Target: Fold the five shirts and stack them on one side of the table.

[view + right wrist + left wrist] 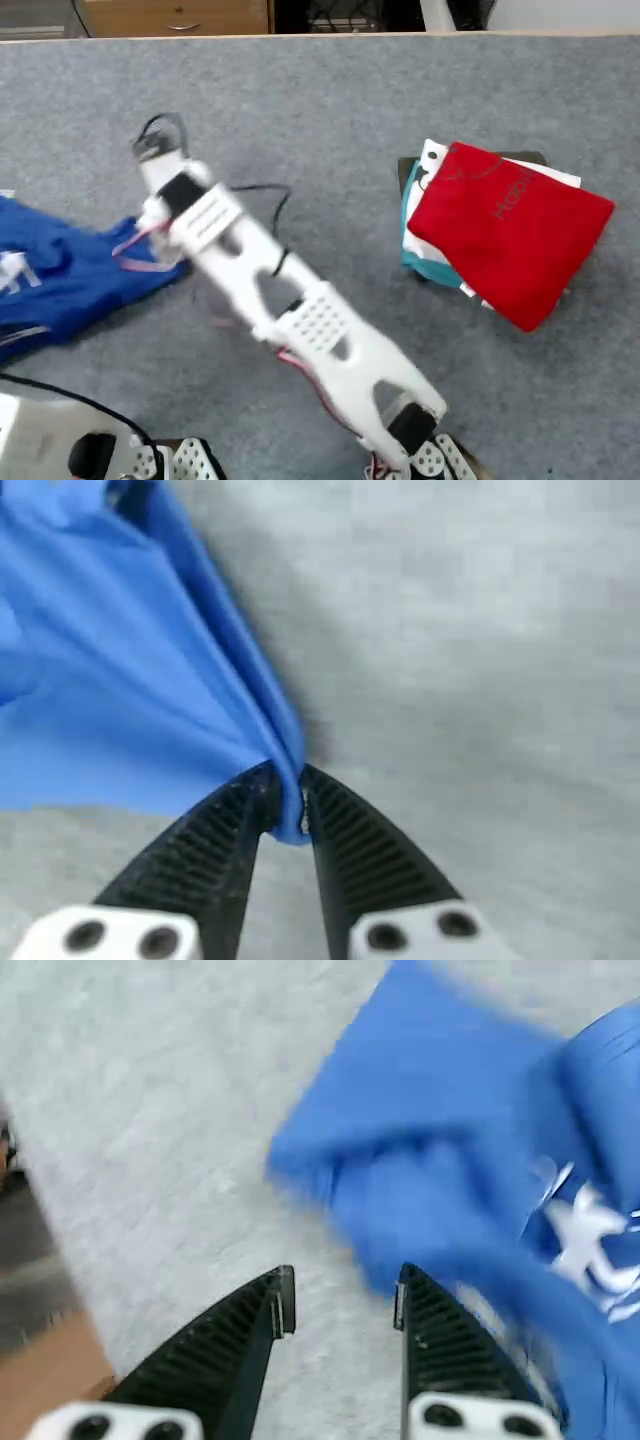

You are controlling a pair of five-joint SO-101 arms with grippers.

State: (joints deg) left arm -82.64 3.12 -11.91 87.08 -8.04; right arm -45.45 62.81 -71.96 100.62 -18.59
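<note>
Slippage is worrying us: our right hand (287,798) is pinching just an edge of the blue shirt (130,680), left hand (340,1300) hovering spread.

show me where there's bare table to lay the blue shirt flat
Bare table runs along the far edge and between the right arm and the red-topped stack. Crowded at the left, where the right gripper pinches the blue shirt.
</note>
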